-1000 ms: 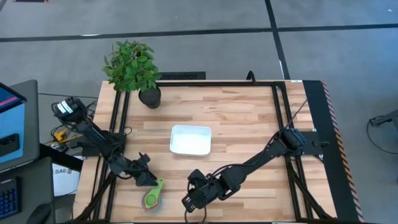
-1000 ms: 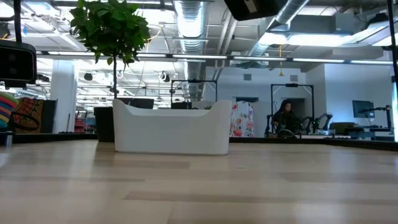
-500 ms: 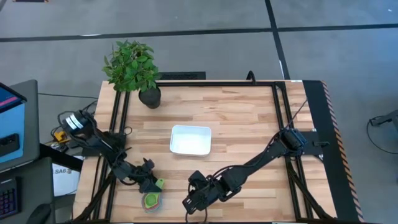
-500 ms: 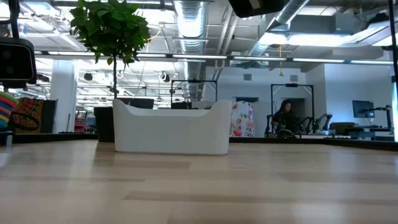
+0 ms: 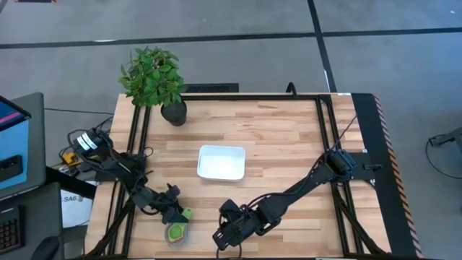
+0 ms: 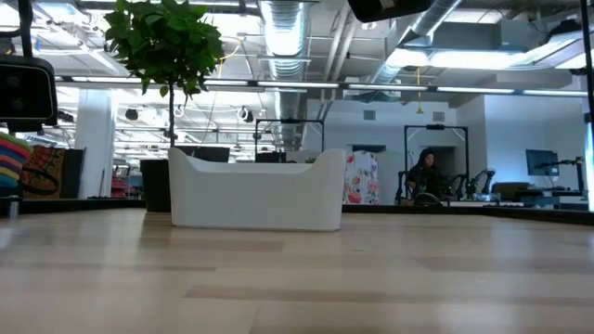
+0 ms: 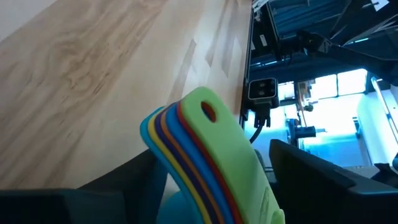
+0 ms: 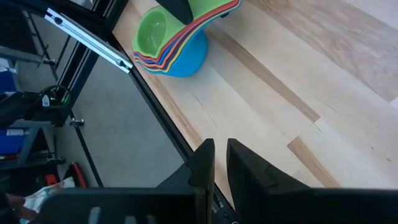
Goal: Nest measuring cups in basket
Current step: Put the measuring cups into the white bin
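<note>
The wooden table (image 5: 289,144) carries the white basket (image 5: 221,162) at its centre, holding nothing. Near the front edge, well apart from it, sits the nested stack of measuring cups (image 5: 176,230), green on top. The left gripper (image 5: 175,211) straddles their handles, fingers parted. The right gripper (image 5: 225,232) waits nearby, nearly closed, empty

I see the stacked measuring cups (image 8: 166,37) layered by colour: green on top, then red, blue, orange, dark purple, yellow, with light blue outermost. The basket (image 5: 221,162) is plain white. The table (image 5: 289,144) is pale wood in plank stripes. At 11 o'clock, the plant (image 5: 150,74) is green in a black pot (image 5: 174,113).
</note>
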{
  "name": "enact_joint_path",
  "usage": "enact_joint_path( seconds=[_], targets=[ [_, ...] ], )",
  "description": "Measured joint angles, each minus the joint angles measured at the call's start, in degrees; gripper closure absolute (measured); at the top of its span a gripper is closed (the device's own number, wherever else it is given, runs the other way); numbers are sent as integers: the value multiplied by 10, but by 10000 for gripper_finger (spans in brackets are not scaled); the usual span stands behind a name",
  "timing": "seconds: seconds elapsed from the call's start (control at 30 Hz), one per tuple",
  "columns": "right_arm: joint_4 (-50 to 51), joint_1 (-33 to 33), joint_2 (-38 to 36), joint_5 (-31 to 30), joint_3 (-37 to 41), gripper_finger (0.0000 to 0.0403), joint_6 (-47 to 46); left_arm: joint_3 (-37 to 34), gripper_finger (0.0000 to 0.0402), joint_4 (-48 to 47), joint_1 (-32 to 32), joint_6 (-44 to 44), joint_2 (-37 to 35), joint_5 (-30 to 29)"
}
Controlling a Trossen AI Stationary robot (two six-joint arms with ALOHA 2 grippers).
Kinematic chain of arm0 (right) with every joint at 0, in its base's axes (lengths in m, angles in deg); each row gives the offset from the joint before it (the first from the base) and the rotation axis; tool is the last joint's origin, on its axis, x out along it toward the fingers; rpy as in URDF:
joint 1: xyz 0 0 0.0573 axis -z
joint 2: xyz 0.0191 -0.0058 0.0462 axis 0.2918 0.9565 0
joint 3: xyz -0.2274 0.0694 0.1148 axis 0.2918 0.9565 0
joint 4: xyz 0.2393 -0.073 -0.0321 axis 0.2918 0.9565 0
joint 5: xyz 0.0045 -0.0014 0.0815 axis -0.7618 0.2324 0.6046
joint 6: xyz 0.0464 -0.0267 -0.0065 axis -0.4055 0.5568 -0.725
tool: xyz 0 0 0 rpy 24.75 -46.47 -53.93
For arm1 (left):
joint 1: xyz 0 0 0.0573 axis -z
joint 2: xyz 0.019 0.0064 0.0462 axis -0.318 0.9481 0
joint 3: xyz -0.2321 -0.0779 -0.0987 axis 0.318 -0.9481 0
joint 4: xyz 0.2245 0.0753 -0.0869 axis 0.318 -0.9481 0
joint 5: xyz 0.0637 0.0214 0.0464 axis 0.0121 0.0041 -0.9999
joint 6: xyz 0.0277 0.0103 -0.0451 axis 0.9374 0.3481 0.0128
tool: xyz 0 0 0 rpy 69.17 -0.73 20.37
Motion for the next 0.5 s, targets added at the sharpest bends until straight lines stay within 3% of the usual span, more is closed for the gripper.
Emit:
enact_joint_path(
  seconds=[0.5],
  targets=[
    [5,-7,0,-4,0,337,-18,1,233,-11,-11,5,0,15]
  ],
)
